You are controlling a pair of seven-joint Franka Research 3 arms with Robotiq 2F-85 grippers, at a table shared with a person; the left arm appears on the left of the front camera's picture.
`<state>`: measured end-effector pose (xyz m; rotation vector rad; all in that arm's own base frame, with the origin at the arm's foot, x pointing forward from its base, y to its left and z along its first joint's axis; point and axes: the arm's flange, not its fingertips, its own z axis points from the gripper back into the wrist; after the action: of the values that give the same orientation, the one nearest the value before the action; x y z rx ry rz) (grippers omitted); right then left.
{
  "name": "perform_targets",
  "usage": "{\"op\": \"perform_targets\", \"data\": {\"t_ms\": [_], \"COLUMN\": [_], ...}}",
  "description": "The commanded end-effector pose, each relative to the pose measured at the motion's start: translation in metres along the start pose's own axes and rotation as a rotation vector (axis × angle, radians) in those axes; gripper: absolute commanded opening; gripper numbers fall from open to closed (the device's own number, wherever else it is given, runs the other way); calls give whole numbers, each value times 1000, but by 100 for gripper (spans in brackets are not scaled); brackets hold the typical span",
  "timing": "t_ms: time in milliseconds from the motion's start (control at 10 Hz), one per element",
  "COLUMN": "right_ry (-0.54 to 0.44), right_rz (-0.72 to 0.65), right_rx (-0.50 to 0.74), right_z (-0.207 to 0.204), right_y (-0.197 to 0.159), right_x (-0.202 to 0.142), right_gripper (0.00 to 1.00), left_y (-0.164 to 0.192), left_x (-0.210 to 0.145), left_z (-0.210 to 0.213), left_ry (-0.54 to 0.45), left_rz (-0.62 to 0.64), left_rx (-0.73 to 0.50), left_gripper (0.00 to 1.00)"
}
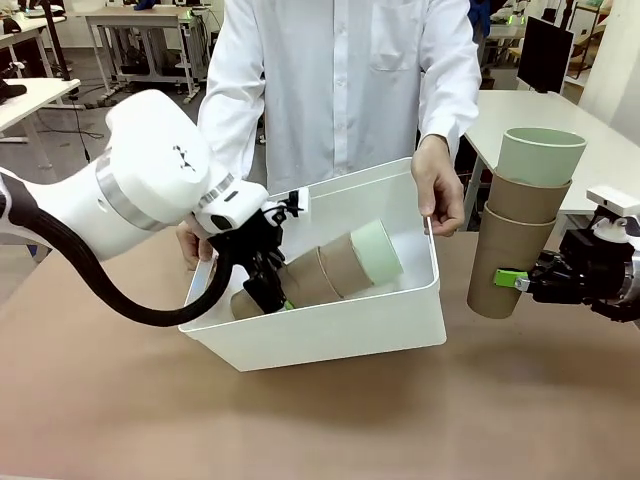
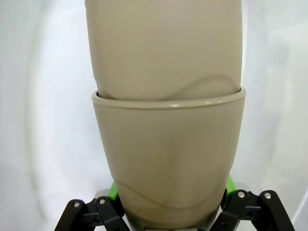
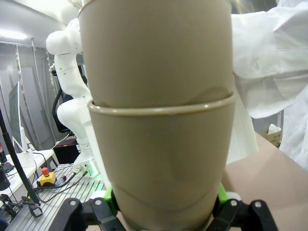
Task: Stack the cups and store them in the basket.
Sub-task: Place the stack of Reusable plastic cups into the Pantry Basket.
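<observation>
The white basket [image 1: 330,330] is held tilted toward me above the brown table. Inside it lies a stack of three cups [image 1: 335,265], two tan and a mint green one at the far end. My left gripper [image 1: 268,293] reaches into the basket and is shut on the tan bottom cup [image 2: 168,159], its green pads on either side and the basket's white wall [image 2: 38,120] behind. To the right of the basket, my right gripper [image 1: 515,280] is shut on the tan bottom cup [image 3: 163,163] of an upright stack of three cups [image 1: 525,210] topped by a mint one, held above the table.
A person in a white shirt stands at the far side, one hand [image 1: 440,190] on the basket's right rim and the other hand [image 1: 190,245] at its left rim. The brown table [image 1: 300,430] is bare in front. A white table [image 1: 600,150] stands behind the right stack.
</observation>
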<state>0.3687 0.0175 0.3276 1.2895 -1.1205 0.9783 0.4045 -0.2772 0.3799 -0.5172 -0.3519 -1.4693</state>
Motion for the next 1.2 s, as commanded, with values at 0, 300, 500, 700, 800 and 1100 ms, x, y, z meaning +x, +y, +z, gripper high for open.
{"op": "perform_targets", "data": {"t_ms": [0, 300, 500, 700, 800, 1100], "right_ry": [-14, -14, -14, -14, -14, -14], "right_rz": [12, 12, 12, 12, 12, 12], "right_rx": [-9, -9, -9, -9, -9, -9], "right_z": [0, 0, 0, 0, 0, 0], "right_y": [0, 0, 0, 0, 0, 0], "right_x": [5, 5, 5, 5, 5, 5], "right_gripper": [85, 85, 85, 85, 85, 85], "left_y": [-1, 0, 3, 1, -1, -10], "left_x": [3, 8, 10, 14, 16, 14], "left_z": [-11, -29, -35, -30, -24, 15], "left_ry": [37, 42, 35, 14, 10, 36], "left_rz": [-10, -35, -40, -85, -94, -93], "left_rx": [30, 43, 40, 31, 20, -18], "left_gripper": [85, 85, 85, 100, 100, 100]}}
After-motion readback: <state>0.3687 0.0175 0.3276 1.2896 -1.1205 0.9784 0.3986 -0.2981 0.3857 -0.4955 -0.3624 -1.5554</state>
